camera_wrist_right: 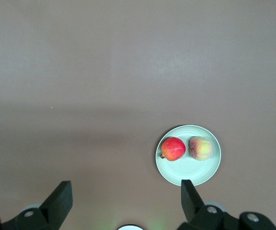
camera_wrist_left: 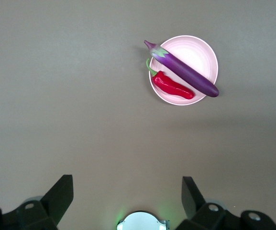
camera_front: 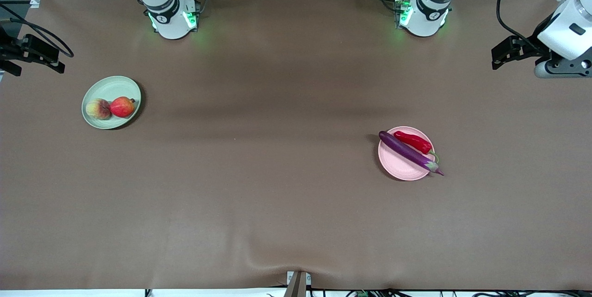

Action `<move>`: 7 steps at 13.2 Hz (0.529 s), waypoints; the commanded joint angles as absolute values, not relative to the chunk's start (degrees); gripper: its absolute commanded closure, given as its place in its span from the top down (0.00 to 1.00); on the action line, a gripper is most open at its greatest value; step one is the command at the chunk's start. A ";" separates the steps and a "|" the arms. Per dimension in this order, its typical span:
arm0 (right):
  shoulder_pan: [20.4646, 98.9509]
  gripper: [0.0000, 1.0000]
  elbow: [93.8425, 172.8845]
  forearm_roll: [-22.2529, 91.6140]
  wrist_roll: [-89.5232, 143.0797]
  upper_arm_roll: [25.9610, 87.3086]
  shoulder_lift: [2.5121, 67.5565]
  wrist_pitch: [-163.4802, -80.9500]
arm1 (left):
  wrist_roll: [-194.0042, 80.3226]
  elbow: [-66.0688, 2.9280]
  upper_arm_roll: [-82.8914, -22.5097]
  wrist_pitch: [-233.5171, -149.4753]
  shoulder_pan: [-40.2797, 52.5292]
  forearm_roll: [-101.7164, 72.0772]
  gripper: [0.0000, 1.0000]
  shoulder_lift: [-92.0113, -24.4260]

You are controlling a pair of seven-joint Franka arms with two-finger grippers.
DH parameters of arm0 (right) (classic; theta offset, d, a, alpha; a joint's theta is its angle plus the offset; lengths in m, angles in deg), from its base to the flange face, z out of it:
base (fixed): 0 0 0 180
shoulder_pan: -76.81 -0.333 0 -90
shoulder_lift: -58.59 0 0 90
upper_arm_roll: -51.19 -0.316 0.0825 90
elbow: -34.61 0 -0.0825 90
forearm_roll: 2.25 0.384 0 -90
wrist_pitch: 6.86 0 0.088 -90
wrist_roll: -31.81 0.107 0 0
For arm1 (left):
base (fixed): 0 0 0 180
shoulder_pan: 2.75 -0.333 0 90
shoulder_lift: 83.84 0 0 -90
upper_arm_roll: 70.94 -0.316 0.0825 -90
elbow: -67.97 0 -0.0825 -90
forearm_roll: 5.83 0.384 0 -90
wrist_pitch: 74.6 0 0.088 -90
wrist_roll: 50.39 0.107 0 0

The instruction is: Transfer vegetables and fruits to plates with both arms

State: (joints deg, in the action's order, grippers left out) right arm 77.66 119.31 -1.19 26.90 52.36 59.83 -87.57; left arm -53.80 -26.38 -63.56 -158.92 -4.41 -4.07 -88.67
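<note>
The red pomegranate (camera_front: 122,106) and the pale peach (camera_front: 98,108) lie side by side on the pale green plate (camera_front: 111,86), toward the right arm's end. The purple eggplant (camera_front: 409,152) and the red chili (camera_front: 413,141) lie on the pale pink plate (camera_front: 400,167), toward the left arm's end; the eggplant's stem end juts past the rim. My left gripper (camera_wrist_left: 126,182) is open and empty, high over the table by its base, with the eggplant (camera_wrist_left: 185,72) and chili (camera_wrist_left: 172,87) in its view. My right gripper (camera_wrist_right: 126,184) is open and empty, high near its base, with the pomegranate (camera_wrist_right: 173,148) and peach (camera_wrist_right: 201,148) in its view. Both hands show in the front view.
A brown cloth (camera_front: 277,204) covers the table. The green-lit arm bases (camera_front: 173,17) (camera_front: 421,15) stand along the edge farthest from the front camera. My black right gripper juts in at the right arm's end and my left gripper with its white wrist (camera_front: 562,42) at the left arm's end.
</note>
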 commanded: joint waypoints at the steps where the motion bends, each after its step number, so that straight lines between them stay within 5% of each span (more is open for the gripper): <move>1: 79.18 1.00 118.54 0.12 26.80 51.54 59.55 -86.75 | -53.55 -23.97 -67.76 -158.88 -0.65 -5.65 1.00 -87.10; 7: 79.53 1.00 118.72 0.12 26.80 51.54 59.55 -86.58 | -53.47 -23.00 -67.77 -158.88 -1.26 -5.83 1.00 -86.74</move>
State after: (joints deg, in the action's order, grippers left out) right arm 77.74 119.31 -1.13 26.90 52.41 59.79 -87.31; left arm -53.80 -24.77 -67.45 -159.14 -1.45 -5.34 -87.32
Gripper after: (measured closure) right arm 0.000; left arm 0.000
